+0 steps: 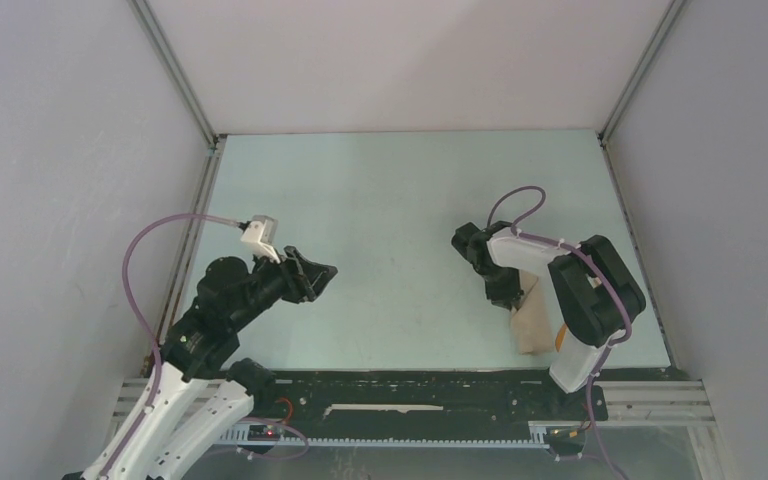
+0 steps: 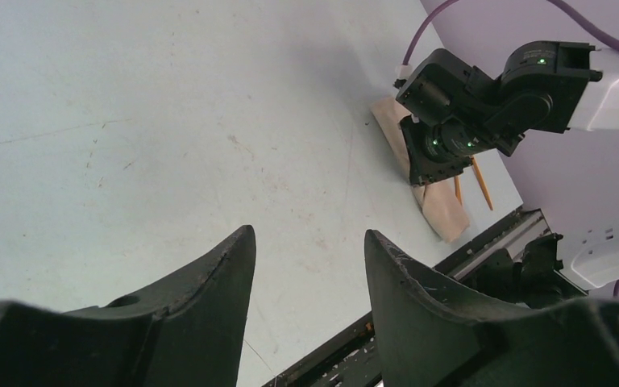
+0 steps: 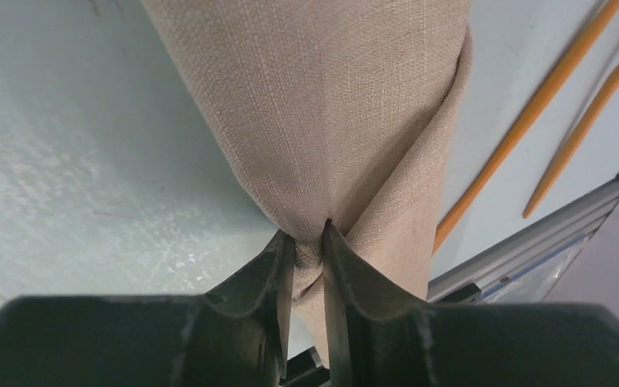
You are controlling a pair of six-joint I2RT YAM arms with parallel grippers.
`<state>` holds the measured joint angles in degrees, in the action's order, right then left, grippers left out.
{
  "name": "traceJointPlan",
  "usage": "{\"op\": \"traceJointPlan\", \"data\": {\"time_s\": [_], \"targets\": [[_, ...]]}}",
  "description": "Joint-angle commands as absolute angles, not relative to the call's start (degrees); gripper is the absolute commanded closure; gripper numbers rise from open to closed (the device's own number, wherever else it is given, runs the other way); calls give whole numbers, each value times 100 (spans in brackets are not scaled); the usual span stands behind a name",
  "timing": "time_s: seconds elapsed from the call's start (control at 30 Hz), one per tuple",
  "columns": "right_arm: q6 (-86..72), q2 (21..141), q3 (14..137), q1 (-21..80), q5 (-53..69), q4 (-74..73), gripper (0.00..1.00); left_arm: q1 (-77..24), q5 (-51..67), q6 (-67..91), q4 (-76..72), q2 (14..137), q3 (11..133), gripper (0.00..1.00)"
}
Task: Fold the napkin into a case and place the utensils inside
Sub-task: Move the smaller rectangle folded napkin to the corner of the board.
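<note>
Beige napkin (image 3: 314,105) sits bunched in the right hand (image 3: 309,234), clamped on it (utensils (image 3: 529,121) just beside).

Matt beige napkin (image 3: 322,105) is coarse woven cloth w/ visible weave; utensils (image 3: 532,113) look like smooth orange plastic, slight sheen; table (image 3: 72,145) is pale, mostly matt w/ scuffs & faint glare; fingers (image 3: 258,278) of right gripper (image 3: 308,234) are black matt plastic, edges a bit rough.
</note>
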<state>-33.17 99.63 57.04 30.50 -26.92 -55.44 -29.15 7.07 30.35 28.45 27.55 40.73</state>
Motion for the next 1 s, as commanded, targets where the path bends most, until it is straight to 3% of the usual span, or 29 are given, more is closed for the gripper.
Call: {"op": "traceJointPlan", "data": {"time_s": [0.0, 0.07, 0.23, 0.4, 0.53, 0.67, 0.8, 0.97], "targets": [[-3679, 9809, 5722, 2990, -3103, -5926, 72, -2944, 901, 2863, 2752, 2951, 4438, 41], [-3617, 9745, 5737, 3052, -3079, -5918, 68, -2944, 902, 2889, 2749, 2980, 4480, 41], [-3280, 9229, 6013, 3583, -2437, -5743, 43, -2943, 824, 3019, 2674, 2857, 4340, 41], [-2930, 8623, 6043, 3091, -1482, -5005, 38, -2944, 774, 3074, 2726, 2683, 4267, 41], [-2953, 8377, 5943, 2433, -929, -4593, 45, -2944, 715, 2985, 2942, 2638, 4427, 41], [-3039, 8286, 5730, 2134, -1071, -4609, 61, -2944, 675, 2963, 3005, 2609, 4461, 41], [-3094, 8572, 5728, 2389, -1727, -4895, 83, -2944, 726, 3021, 2918, 2649, 4389, 41], [-3649, 9380, 5763, 3006, -2805, -5582, 90, -2944, 757, 3055, 2858, 2667, 4330, 41]]}}
